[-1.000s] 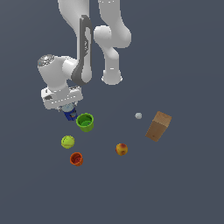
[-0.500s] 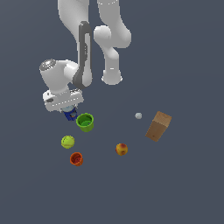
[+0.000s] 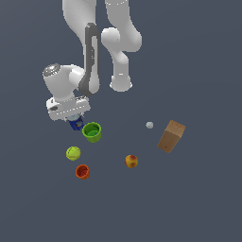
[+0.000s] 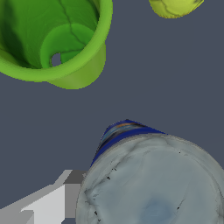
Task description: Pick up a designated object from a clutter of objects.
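The dark-blue can (image 3: 75, 125) with a silver-grey top stands just to the exterior view's left of the bright green cup (image 3: 91, 132). My gripper (image 3: 73, 120) is down over the can, which sits between the fingers. In the wrist view the can's grey top (image 4: 153, 183) fills the near part of the picture. One grey-white finger (image 4: 52, 203) lies against its side, and the other finger is hidden. The gripper (image 4: 148, 197) is shut on the can. The green cup (image 4: 57, 39) is close beside it.
A yellow-green ball (image 3: 73, 152) (image 4: 175, 6) and an orange-red cup (image 3: 82, 171) lie nearer the camera. A red-yellow apple (image 3: 132, 161), a tiny grey-white ball (image 3: 149, 125) and a brown box (image 3: 170, 136) lie to the exterior view's right.
The hand has settled very slightly lower over the blue can. Nothing else has moved.
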`<state>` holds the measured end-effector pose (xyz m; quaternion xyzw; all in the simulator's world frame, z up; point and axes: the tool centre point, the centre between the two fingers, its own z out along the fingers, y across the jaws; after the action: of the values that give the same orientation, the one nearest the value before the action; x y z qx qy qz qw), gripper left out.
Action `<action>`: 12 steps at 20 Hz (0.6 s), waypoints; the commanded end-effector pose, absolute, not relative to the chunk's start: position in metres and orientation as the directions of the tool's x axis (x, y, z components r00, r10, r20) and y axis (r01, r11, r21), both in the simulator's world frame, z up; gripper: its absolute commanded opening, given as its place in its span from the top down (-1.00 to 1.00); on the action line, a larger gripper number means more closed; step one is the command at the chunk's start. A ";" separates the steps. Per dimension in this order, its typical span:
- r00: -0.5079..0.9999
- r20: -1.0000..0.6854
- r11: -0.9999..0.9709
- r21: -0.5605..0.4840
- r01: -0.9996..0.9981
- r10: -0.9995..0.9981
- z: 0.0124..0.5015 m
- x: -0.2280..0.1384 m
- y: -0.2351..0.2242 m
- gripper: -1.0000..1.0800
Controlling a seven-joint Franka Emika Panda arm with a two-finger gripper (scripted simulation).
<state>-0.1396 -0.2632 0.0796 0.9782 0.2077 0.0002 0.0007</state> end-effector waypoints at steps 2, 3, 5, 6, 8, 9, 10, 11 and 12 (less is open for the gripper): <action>0.914 0.000 -0.914 0.002 0.406 0.406 0.082 -0.138 -0.261 1.00; 0.914 0.000 -0.914 0.002 0.406 0.406 0.083 -0.137 -0.259 1.00; 0.914 0.000 -0.914 0.002 0.406 0.406 0.087 -0.135 -0.255 1.00; 0.914 0.000 -0.914 0.002 0.406 0.406 0.089 -0.134 -0.252 1.00; 0.914 0.000 -0.914 0.002 0.406 0.406 0.094 -0.131 -0.245 1.00; 0.914 0.000 -0.914 0.002 0.406 0.406 0.097 -0.129 -0.242 1.00; 0.914 0.000 -0.914 0.002 0.406 0.406 0.100 -0.127 -0.238 1.00; 0.914 0.000 -0.914 0.002 0.406 0.406 0.104 -0.125 -0.233 1.00; 0.914 0.000 -0.914 0.002 0.406 0.406 0.108 -0.123 -0.228 1.00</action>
<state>-0.1274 -0.2347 0.1011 0.9783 0.2074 -0.0014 -0.0001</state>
